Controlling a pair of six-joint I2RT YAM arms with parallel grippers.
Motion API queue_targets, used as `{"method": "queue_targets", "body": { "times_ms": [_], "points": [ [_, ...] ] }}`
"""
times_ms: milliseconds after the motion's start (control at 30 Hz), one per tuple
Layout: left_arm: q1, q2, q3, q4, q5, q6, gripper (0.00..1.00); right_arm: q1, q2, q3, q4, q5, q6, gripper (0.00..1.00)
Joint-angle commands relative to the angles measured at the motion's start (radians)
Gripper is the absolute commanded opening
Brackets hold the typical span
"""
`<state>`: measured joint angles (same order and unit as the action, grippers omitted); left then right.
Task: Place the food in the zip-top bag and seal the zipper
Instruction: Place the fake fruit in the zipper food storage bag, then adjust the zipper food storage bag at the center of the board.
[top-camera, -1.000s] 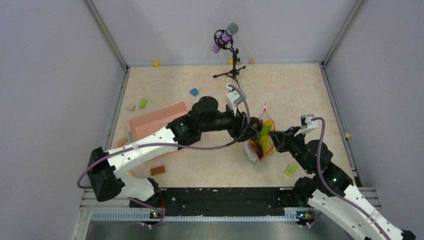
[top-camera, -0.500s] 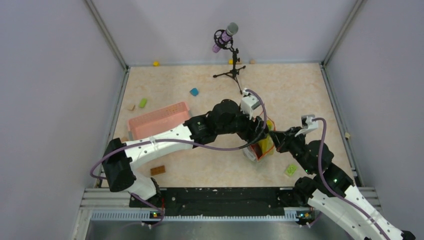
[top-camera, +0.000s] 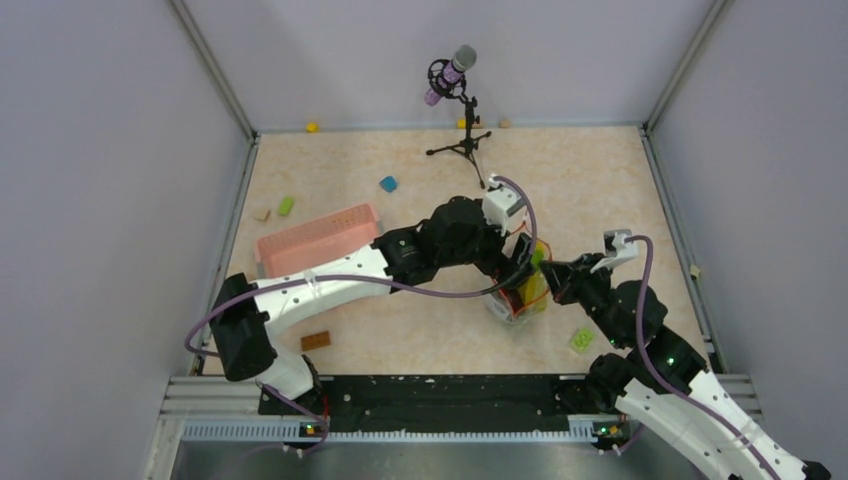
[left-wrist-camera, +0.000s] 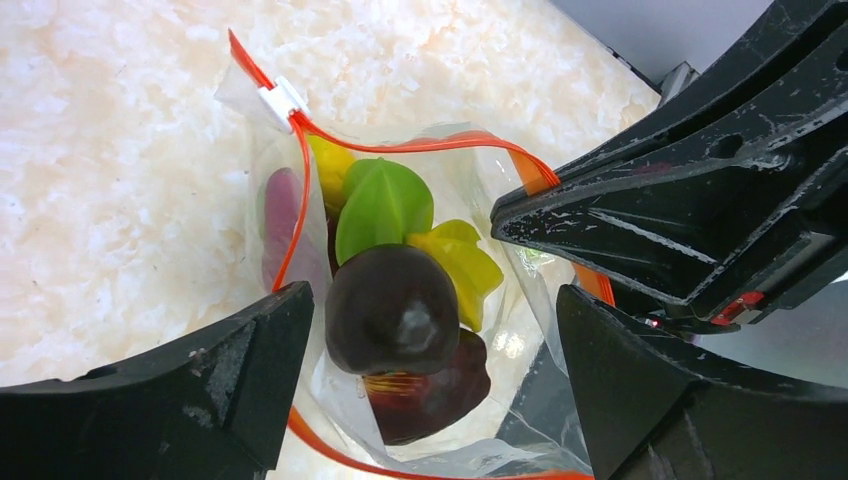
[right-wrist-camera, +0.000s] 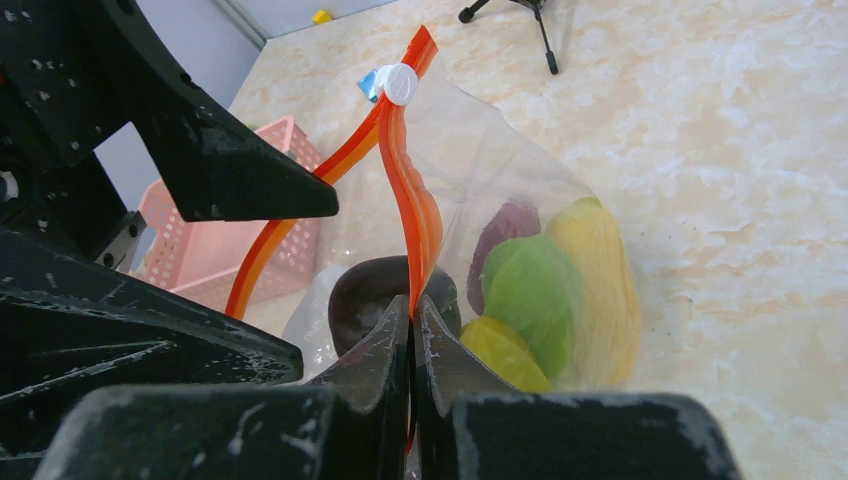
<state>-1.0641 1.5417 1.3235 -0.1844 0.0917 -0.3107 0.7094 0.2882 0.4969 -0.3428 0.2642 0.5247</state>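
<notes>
Our left fingers (left-wrist-camera: 225, 385) stand wide apart and hold nothing, one on each side of the open mouth of the zip-top bag (right-wrist-camera: 490, 150), with the dark brown round piece (left-wrist-camera: 390, 310) just below and between them, clear of both. Our right fingers (right-wrist-camera: 375, 385) are pressed together on the zipper (right-wrist-camera: 418, 215), pinching the orange-red strip partway along its right-hand side, which holds the bag with its mouth up. Inside, around the brown piece, we see a bright green piece (left-wrist-camera: 385, 200), a yellow-green piece (left-wrist-camera: 462, 265), a maroon piece (left-wrist-camera: 435, 395) and a yellow piece (left-wrist-camera: 330, 165) by the far wall, all below the strip. The bag stands a little right of the tabletop's (top-camera: 420, 340) middle, towards the near edge, between the two wrists. The next move, we judge, turns on the zipper's line: its long axis runs from the bag's near corner away roughly towards the far edge, and the white slider (left-wrist-camera: 280, 97) sits at that far end, the two strands bowed apart between slider and near corner. The left fingers are the free pair and hang right over that line, so they are the nearer to the slider; to seal, we think they would take it and draw it along the strip towards the right fingers, which anchor the right-hand strand partway along. A small light green thing (top-camera: 581, 340) lies on the tabletop towards the near right corner; we cannot tell whether it is food left out.
</notes>
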Motion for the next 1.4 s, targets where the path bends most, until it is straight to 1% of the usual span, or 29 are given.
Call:
{"method": "queue_targets", "body": {
  "times_ms": [0,33,100,200,300,333,400,500,633,667,833,1000,1133,1367],
  "points": [
    [-0.005,-0.091,0.006,0.011,-0.049,0.016,0.97,0.001,0.016,0.0,0.026,0.028,0.0,0.0],
    [-0.005,-0.125,-0.016,0.013,-0.07,0.012,0.97,0.001,0.02,-0.001,0.026,0.032,-0.001,0.0],
    [-0.003,-0.194,-0.09,0.021,-0.156,-0.003,0.97,0.001,0.026,-0.001,0.026,0.046,0.0,0.0],
    [-0.004,-0.345,-0.243,0.062,-0.287,-0.031,0.97,0.001,0.032,0.0,0.025,0.061,0.001,0.0],
    [-0.002,-0.514,-0.426,0.12,-0.455,-0.089,0.97,0.001,0.039,-0.001,0.024,0.077,0.0,0.0],
    [-0.003,-0.569,-0.479,0.126,-0.543,-0.119,0.97,0.001,0.041,-0.001,0.025,0.082,0.0,0.0],
    [-0.001,-0.651,-0.57,0.132,-0.635,-0.157,0.97,0.001,0.049,0.001,0.027,0.096,0.001,0.0],
    [0.001,-0.707,-0.642,0.093,-0.701,-0.187,0.97,0.001,0.064,0.009,0.027,0.107,-0.005,0.0],
    [0.003,-0.705,-0.662,-0.006,-0.782,-0.283,0.97,0.001,0.081,0.03,0.03,0.133,-0.011,0.0],
    [0.004,-0.704,-0.669,-0.007,-0.795,-0.288,0.97,0.001,0.088,0.038,0.033,0.125,-0.021,0.0],
    [0.006,-0.711,-0.697,0.014,-0.805,-0.274,0.97,0.001,0.157,0.089,0.11,-0.047,-0.128,0.0],
    [0.008,-0.703,-0.711,0.021,-0.815,-0.268,0.97,0.001,0.266,0.191,0.142,-0.114,-0.179,0.0],
    [0.01,-0.698,-0.71,0.01,-0.838,-0.273,0.97,0.0,0.348,0.257,0.185,-0.24,-0.231,0.0],
    [0.011,-0.776,-0.751,0.018,-0.862,-0.268,0.97,0.001,0.463,0.38,0.186,-0.433,-0.305,0.0]
  ]
}}
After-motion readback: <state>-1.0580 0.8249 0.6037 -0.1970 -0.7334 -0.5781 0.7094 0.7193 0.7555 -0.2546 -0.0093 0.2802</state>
